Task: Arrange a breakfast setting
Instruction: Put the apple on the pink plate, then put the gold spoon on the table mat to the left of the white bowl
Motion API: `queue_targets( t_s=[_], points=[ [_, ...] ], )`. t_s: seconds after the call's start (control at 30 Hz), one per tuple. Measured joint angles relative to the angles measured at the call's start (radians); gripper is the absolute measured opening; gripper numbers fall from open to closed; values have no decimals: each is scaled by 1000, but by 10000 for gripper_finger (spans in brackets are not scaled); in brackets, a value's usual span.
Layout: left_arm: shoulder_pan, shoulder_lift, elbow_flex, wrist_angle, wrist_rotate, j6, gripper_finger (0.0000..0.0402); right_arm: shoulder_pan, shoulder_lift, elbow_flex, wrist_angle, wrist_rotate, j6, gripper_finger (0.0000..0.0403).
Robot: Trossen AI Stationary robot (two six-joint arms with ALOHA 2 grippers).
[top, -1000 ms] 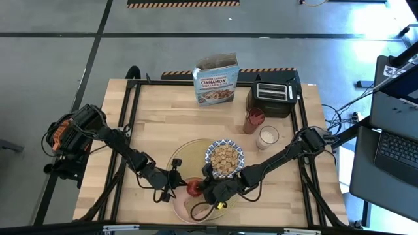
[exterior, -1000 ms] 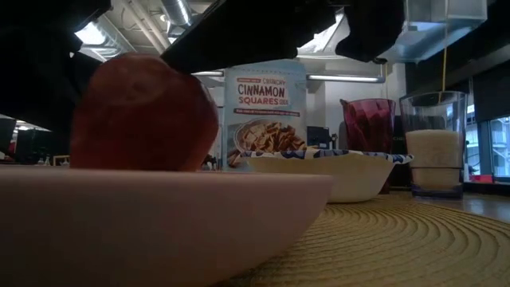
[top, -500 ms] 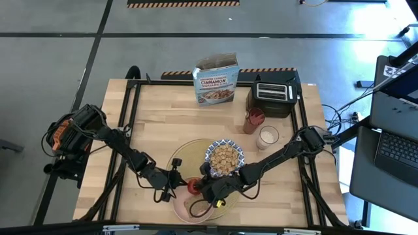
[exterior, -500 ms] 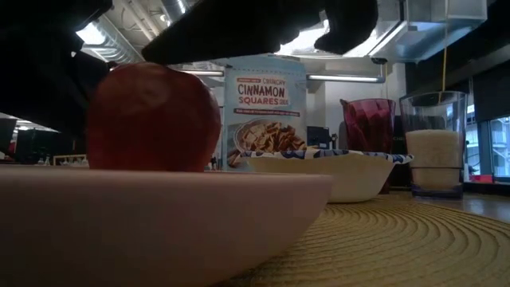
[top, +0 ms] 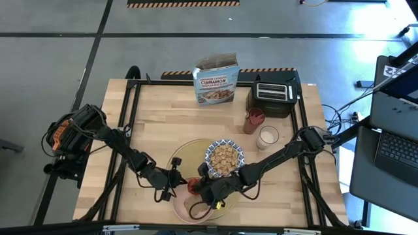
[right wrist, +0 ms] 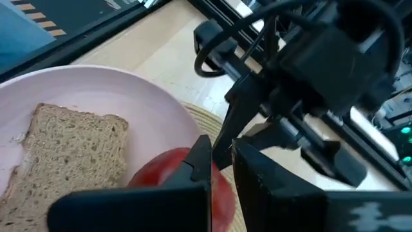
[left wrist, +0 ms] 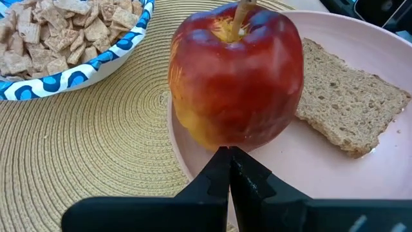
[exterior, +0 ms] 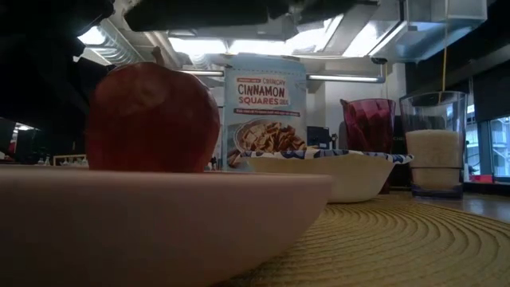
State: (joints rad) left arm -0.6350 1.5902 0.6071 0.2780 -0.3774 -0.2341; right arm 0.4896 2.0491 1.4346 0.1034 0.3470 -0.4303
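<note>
My left gripper [left wrist: 228, 169] is fully closed, holding nothing, tips just beside the apple [left wrist: 235, 76] w/out a grip on it. The apple sits upright on the pink plate [left wrist: 360, 180], next to the toast [left wrist: 347, 109], at the near edge of the round mat [left wrist: 96, 154]. My right gripper [right wrist: 221, 169] hangs just above the apple, fingers nearly together w/ only a thin gap, nothing between them. The cereal bowl [top: 225, 157] is on the mat's far-right part. The red cup [top: 254, 120] & milk glass [top: 267, 137] stand farther back right, off the mat.
</note>
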Motion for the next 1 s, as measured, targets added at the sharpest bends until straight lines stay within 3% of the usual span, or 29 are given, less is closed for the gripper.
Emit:
queue_targets(
  t_s=[0.17, 0.3, 0.63, 0.8, 0.93, 1.0],
  points=[
    [0, 0, 0, -4, -7, 2, 1, 0, 0, 63, -83, 0, -39, 33],
    [-6, -11, 0, -31, -57, 33, 1, 9, 0, 149, -324, 32, -42, 33],
    [-9, -207, -2, -95, -91, 108, 1, 113, -63, 273, -781, 444, 14, 33],
    [-9, -323, -2, -75, -79, 200, 1, 195, -136, 273, -1106, 730, 310, 33],
    [19, -361, -2, -7, -54, 293, 1, 269, -174, 273, -1423, 946, 695, 33],
    [52, -361, -2, 33, 15, 331, 1, 302, -176, 273, -1612, 1005, 928, 33]
  ],
)
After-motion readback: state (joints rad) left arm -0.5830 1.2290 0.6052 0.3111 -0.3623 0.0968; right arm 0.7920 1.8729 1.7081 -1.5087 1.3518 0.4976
